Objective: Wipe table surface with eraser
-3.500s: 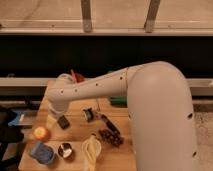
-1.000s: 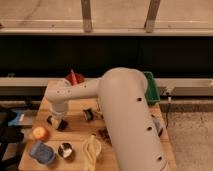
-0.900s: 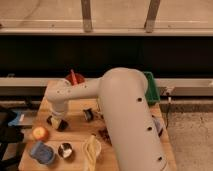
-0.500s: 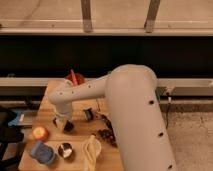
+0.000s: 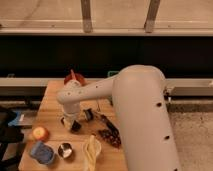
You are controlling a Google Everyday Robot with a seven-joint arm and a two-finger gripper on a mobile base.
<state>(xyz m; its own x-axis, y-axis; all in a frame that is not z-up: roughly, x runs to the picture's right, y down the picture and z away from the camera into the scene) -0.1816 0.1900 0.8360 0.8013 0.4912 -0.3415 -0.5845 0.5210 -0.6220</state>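
1. Containers first. There's a small round metal cup [image 5: 65, 149] near the front edge of the table surface [image 5: 50, 107]. It's got a pale patch inside, but I honestly can't tell if that's contents or just shine.
2. At the far edge there's a red-orange bowl-ish thing [image 5: 75, 80] with something poking up out of it, and I can't make out what. The wrist of the arm [image 5: 100, 92] partly covers it.
3. The gripper [image 5: 70, 121] is down at the tabletop, left of centre and pointing straight down. Its pincer is pinched narrow, and it looks clamped on the eraser [image 5: 75, 126].
4. The eraser is right at the gripper's tip, flat against the wood. The black block sticks out toward the near-right of the fingers.
5. Its long axis looks roughly diagonal, far-left to near-right, but half of it is tucked under the gripper, so don't hold me to that.
6. Just to the right of the eraser is a dark-and-silver cylinder [image 5: 88, 115], close but apart.
7. Past that, a long dark-handled utensil [image 5: 107, 122] lies slanted toward the near-right.
8. Other stuff along the front:
   - an orange round fruit [image 5: 40, 133] at the left
   - a blue lump [image 5: 41, 152] next to the cup
   - a cream-coloured floppy thing [image 5: 91, 149] to the cup's right
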